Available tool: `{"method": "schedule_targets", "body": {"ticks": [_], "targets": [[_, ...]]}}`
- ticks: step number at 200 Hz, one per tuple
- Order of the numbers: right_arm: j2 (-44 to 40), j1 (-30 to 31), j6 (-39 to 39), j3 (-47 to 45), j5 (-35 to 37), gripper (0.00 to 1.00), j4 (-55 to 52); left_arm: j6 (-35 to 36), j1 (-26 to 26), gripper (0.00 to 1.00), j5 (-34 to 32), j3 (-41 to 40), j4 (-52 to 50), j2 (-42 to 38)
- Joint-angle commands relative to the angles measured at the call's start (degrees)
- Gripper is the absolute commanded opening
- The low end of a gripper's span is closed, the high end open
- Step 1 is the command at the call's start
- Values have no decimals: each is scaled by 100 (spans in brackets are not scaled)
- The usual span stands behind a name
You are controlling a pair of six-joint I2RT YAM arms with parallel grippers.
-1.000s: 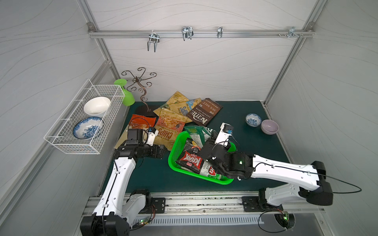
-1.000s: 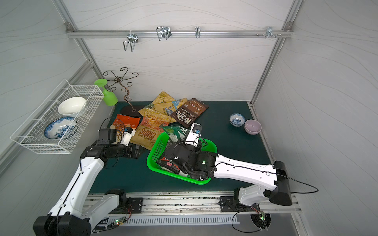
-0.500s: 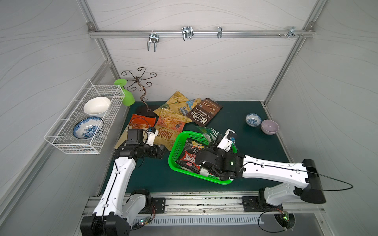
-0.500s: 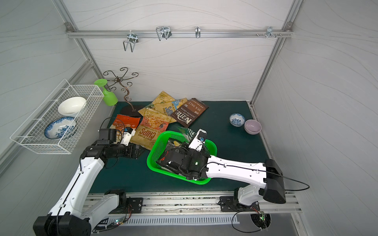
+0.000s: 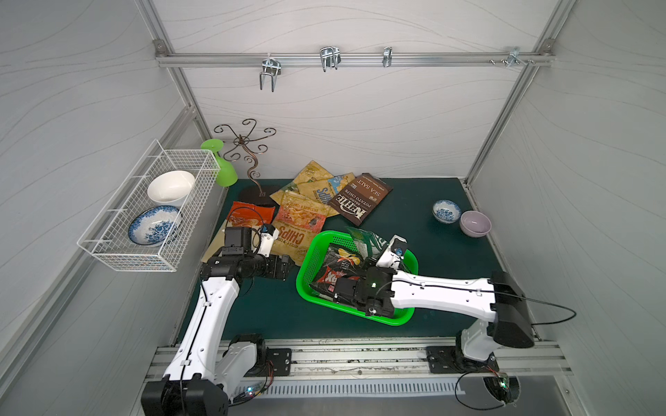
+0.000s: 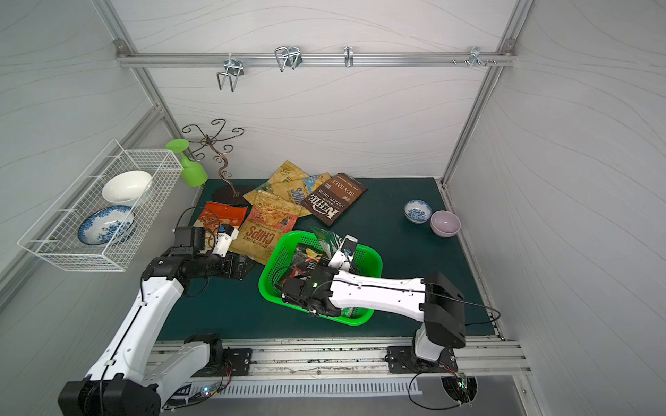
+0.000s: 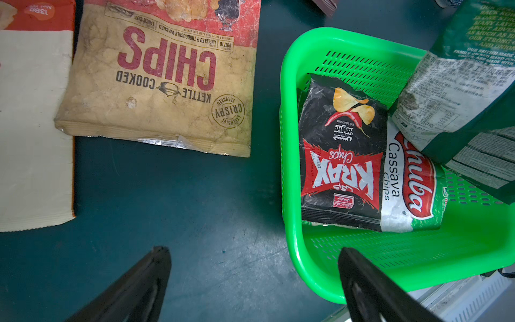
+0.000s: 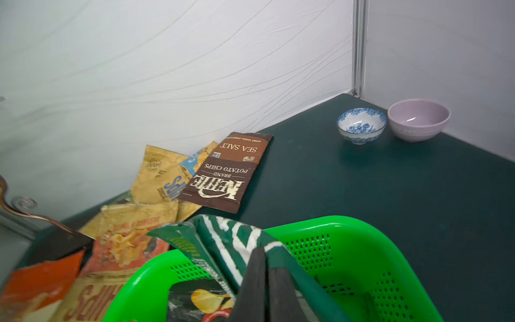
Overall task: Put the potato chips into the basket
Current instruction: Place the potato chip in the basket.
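The right jaws are closed on a dark green bag (image 8: 231, 239), pinching its striped, crumpled edge. They hold it tilted inside the basket (image 8: 348, 223), its upper end poking above the far rim. The bag is not yet let go, so this one looks to be mid-delivery. Under and beside it two bags already lie flat on the perforated floor: the black-and-red Krax bag (image 7: 342, 156), and the green-and-white Chuba bag (image 7: 412, 181) partly under it. The left jaws are spread wide and empty, hovering well above the tabletop (image 7: 195, 200) at the basket's left corner. By my count the job is a third done or a little more. Outside the basket, near its left and far sides, lie the tan CHIPS bag (image 5: 299, 230) and the orange bag (image 5: 248, 214). Beyond them are the brown Kettle bag (image 5: 360, 200) and at least two more tan bags (image 5: 313, 176), overlapped against the back wall. All the bags look flat, creased and scuffed, with little air in them. The basket is bright green plastic with rounded corners and slotted sides, and two bags cover only part of its floor.
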Motion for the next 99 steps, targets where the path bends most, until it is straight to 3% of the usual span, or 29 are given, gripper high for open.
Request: {"method": "schedule_targets", "body": {"ticks": [1,32,59,76,99], "targets": [[494,166,2955,458,49,6,-2611,71,0,98,82,28,147,-51],[734,524,2979,565,277,18,-2597,71,5,98,71,35,147,-56],[892,574,2809,822,-1,22,-2559,70,5,98,72,28,147,-59],[1006,640,2708,960,-99,46,-2551,71,5,98,68,27,147,-59],[1123,817,2387,1276,-118,51,-2535,70,0,98,69,27,147,-66]]}}
